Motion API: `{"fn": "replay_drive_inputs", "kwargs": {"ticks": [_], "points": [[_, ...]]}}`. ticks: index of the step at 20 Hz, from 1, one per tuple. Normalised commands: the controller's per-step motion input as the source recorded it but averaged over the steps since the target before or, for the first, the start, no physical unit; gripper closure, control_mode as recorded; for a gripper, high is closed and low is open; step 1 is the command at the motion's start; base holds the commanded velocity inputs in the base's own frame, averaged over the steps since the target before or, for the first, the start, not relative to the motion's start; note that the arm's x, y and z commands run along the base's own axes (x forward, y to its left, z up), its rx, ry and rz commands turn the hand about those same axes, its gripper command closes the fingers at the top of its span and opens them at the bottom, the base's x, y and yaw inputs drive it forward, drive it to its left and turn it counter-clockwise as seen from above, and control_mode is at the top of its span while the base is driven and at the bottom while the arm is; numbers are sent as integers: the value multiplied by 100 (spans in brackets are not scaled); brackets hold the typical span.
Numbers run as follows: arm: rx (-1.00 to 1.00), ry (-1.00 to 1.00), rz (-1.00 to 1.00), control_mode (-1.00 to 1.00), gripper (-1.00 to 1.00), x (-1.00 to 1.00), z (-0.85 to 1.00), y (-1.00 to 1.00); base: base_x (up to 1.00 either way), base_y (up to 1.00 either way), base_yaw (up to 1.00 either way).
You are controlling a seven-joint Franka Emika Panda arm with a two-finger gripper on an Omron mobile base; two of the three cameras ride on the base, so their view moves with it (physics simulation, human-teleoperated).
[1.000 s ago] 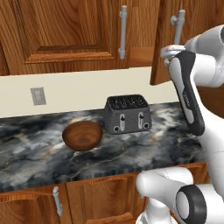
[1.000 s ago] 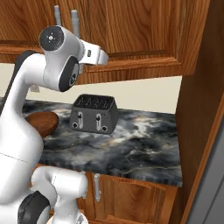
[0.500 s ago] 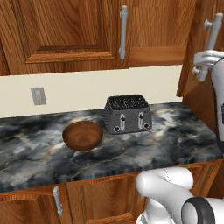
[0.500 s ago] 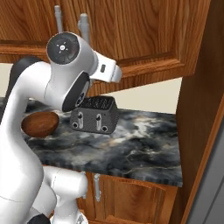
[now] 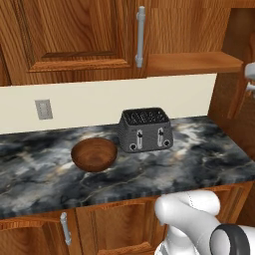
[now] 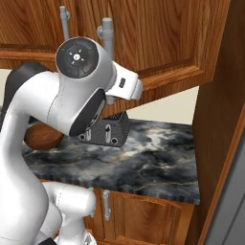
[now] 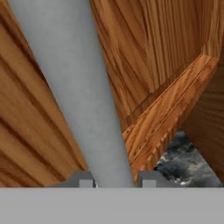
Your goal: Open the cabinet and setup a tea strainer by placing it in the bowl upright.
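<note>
The cabinet (image 5: 74,35) has its left door closed and its right door (image 6: 167,38) swung out, baring the wooden shelf (image 5: 194,62). In the hand view the open door's grey bar handle (image 7: 78,87) runs between my fingertips, and my gripper (image 7: 117,181) is shut on it. That same handle (image 6: 106,33) rises above my white arm in the right base view. The dark-brown wooden bowl (image 5: 93,154) sits upright on the counter, left of the toaster, partly behind my arm (image 6: 40,136). The tea strainer is out of view.
A grey toaster (image 5: 145,130) stands at the back of the black marble counter (image 5: 199,159). A tall wood panel (image 6: 215,119) walls off the right end. Lower cabinets with short grey handles (image 5: 63,229) run under the counter. An outlet (image 5: 44,108) is on the wall.
The right cabinet door has swung much wider, uncovering the shelf. My arm has followed it to the right, almost leaving the left base view.
</note>
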Motion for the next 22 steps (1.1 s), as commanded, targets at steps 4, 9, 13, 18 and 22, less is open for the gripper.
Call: {"fn": "replay_drive_inputs", "kwargs": {"ticks": [4, 9, 13, 18, 22], "points": [[0, 0, -2, -100, -100, -41, 0, 0, 0, 0, 0], [-5, -1, -7, -100, -100, -59, 9, 0, 0, 0, 0], [-29, 2, -11, -100, -100, -46, 18, 54, 0, 0, 0], [-40, 19, -15, -100, -100, -18, 9, 83, 0, 0, 0], [-45, 25, -10, -100, -100, -1, 0, 71, 0, 0, 0]]}}
